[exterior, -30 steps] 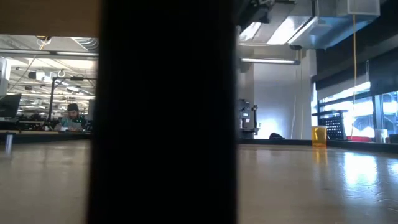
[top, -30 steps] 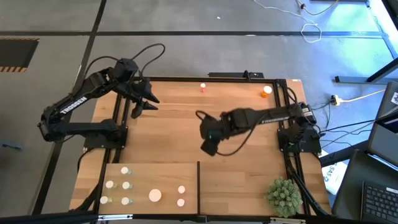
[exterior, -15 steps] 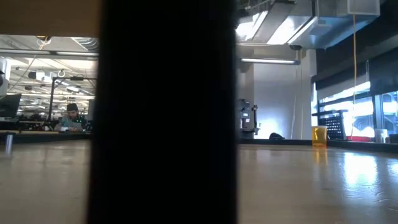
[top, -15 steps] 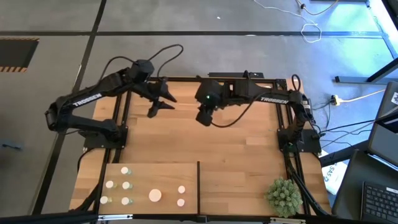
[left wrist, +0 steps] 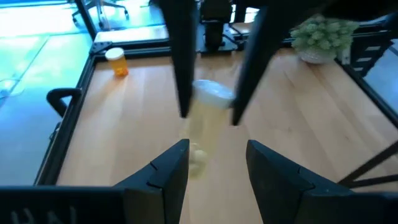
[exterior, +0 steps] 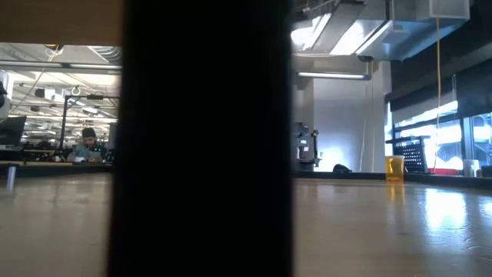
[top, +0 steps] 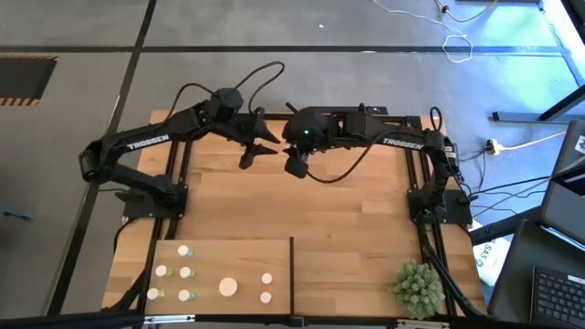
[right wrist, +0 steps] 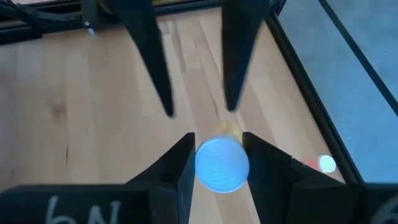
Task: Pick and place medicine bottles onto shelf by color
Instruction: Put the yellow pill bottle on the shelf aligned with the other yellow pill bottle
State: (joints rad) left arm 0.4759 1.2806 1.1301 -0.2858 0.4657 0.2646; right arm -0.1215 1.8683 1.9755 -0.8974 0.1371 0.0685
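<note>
**Right gripper holding an upright bottle in the air**

The pale bottle (left wrist: 208, 93) is held in the air with its long axis roughly upright, white cap on top, and faces straight up into the right wrist view. It is at mid-width near the table edge opposite the shelf (top: 302, 251).

The right gripper (top: 297, 164) holds it, arm stretched across that edge. Its jaws are part-way apart, 1 finger on each side of the cap, gripping it.

The left gripper (top: 259, 152) is just beside it and points at it. Its jaws are part-way apart and hold nothing.

1 orange bottle (left wrist: 117, 62) stands farther along the same edge. 8 white-capped bottles (top: 186, 272) sit on the shelf left of its 1 dark divider (top: 292, 265). 1 plant ball (top: 418, 286) occupies the near right corner.
</note>
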